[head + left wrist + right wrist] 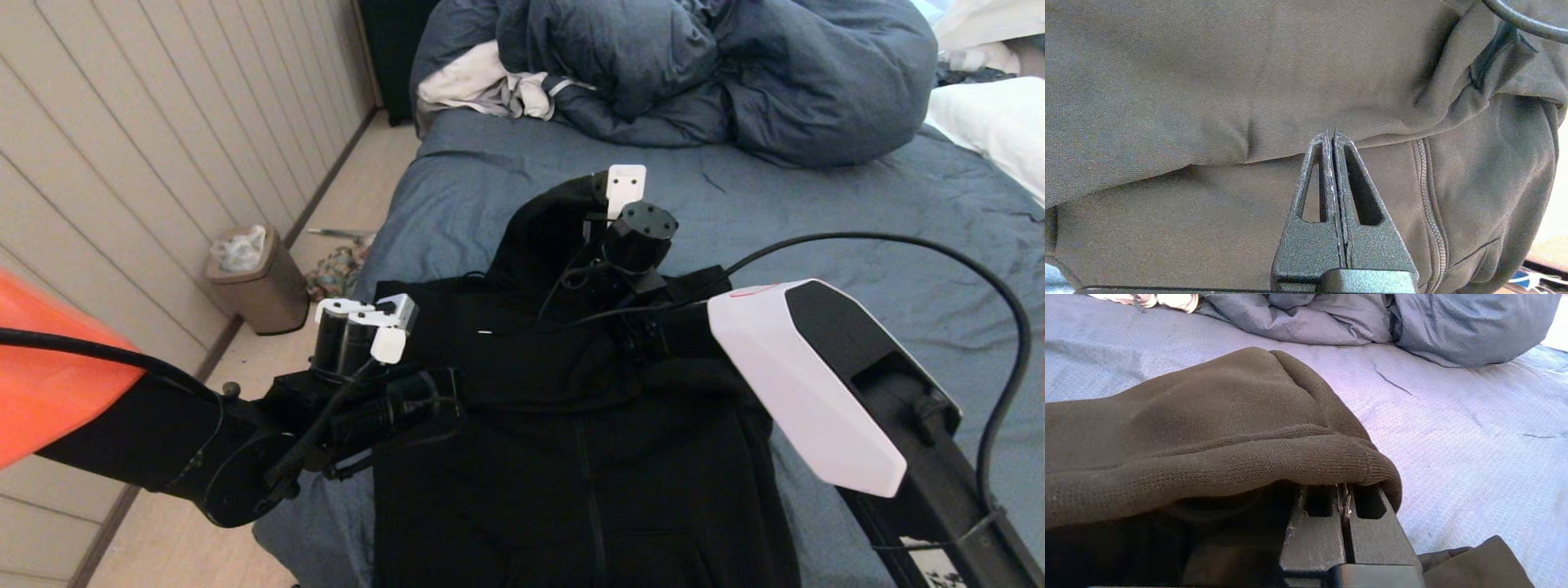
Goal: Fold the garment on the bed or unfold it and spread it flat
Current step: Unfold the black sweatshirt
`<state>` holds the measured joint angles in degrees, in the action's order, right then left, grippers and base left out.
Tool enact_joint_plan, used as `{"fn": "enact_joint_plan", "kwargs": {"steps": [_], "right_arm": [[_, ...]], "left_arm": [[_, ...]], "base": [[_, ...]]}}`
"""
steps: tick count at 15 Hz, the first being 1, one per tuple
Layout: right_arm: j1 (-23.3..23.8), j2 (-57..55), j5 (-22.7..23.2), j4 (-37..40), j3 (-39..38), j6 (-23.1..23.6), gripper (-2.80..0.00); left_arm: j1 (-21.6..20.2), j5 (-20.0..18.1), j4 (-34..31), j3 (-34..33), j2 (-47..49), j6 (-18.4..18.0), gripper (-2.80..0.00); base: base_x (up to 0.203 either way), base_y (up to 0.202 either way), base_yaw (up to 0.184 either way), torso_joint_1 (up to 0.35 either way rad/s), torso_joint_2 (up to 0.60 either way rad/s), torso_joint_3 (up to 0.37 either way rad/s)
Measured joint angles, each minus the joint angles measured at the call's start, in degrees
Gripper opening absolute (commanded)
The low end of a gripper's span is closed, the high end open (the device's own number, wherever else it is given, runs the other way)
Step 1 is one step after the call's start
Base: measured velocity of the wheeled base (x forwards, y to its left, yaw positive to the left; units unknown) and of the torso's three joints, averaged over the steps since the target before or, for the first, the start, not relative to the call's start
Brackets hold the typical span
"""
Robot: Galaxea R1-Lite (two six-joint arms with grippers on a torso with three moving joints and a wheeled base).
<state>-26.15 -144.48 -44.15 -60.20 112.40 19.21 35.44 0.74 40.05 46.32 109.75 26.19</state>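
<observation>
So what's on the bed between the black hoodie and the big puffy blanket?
Just bare sheet of the bed between the hoodie and the blanket, seen in the head view.

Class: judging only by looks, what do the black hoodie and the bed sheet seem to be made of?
Hoodie: probably thick knitted cotton-type fleece, matte; fine knit rows and a ribbed edge show.
Bed sheet: likely thin woven cotton or a blend, matte; a fine grid weave and sharp creases show.

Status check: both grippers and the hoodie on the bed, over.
Left gripper shut but empty over hoodie fold. Right gripper shut on its ribbed edge, lifted off the bed. Duvet heaped beyond, not in the way.
</observation>
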Motion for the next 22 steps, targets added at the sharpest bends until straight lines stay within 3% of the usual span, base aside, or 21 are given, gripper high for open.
{"fn": "enact_joint_plan", "kwargs": {"steps": [12,18,22], "right_arm": [[0.4,-8.0,1.0,2.5,-0.1,2.1,-2.80],[0.5,-4.5,-0.6,-3.3,-0.8,2.6,-2.80],[0.7,0.1,-0.5,-6.5,-2.6,5.6,-2.80]], "left_arm": [[0.7,-0.1,0.1,-0.4,0.2,0.0,-2.80],[0.8,-0.1,0.0,-0.4,0.3,0.0,-2.80],[0.9,-0.1,0.0,-0.5,0.3,0.1,-2.80]], "base": [[0.000,0.000,0.000,0.000,0.00,0.000],[0.000,0.000,0.000,0.000,0.00,0.000],[0.000,0.000,0.000,0.000,0.00,0.000]]}}
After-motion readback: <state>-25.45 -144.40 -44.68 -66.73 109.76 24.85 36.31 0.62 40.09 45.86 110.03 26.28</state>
